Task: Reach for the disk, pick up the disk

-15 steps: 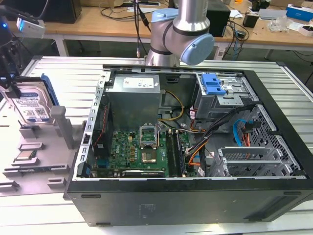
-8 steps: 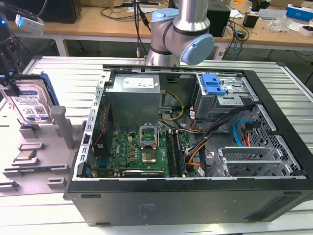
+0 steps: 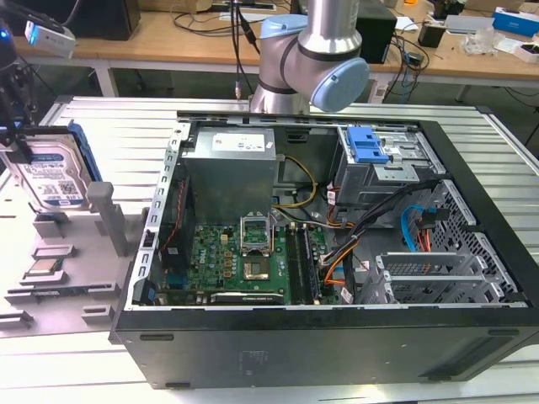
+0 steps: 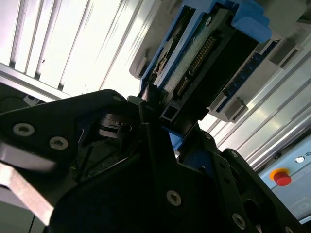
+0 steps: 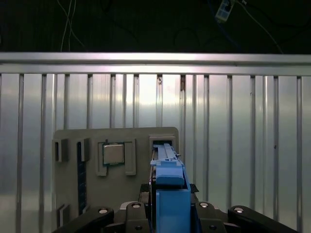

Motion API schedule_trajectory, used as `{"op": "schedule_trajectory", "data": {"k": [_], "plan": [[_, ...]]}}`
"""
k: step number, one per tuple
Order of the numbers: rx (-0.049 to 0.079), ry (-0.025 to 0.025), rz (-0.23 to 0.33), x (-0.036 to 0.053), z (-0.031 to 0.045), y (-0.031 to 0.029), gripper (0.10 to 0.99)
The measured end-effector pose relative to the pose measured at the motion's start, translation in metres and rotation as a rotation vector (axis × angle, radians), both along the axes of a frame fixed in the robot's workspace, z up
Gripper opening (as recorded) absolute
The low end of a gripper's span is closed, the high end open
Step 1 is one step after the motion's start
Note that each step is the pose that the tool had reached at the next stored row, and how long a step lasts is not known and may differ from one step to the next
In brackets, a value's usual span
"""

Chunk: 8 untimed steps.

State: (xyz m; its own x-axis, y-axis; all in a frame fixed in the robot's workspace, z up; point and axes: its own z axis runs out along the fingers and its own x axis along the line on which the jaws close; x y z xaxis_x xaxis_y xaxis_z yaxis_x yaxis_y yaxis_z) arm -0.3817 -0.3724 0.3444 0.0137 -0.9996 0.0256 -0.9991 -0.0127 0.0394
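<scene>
The disk (image 3: 49, 175) is a silver hard drive with a white-and-blue label in a blue bracket. It stands upright at the exterior view's far left, just above the grey fixture plate (image 3: 76, 282). My black gripper (image 3: 15, 139) comes down onto its top edge and is shut on it. In the first wrist view the disk (image 5: 170, 187) shows edge-on as a blue strip between the black fingers (image 5: 104, 213). In the second wrist view the disk's (image 4: 206, 53) connector edge sticks out past the gripper (image 4: 163, 124).
The fixture plate (image 5: 87, 145) holds a small square silver chip (image 5: 115, 154) and a grey post (image 3: 108, 215). An open computer case (image 3: 472, 311) takes up the middle and right of the slatted metal table (image 3: 101, 114). The arm's base (image 3: 312, 63) stands behind it.
</scene>
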Motion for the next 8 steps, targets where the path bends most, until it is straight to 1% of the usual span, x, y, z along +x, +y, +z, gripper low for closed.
{"op": "schedule_trajectory", "data": {"k": [3, 8], "plan": [[0.0, -0.0001, 0.0, 0.0003, 0.0051, 0.0, 0.365], [0.0, -0.0001, 0.0, 0.0004, 0.0086, 0.0, 0.365]]}}
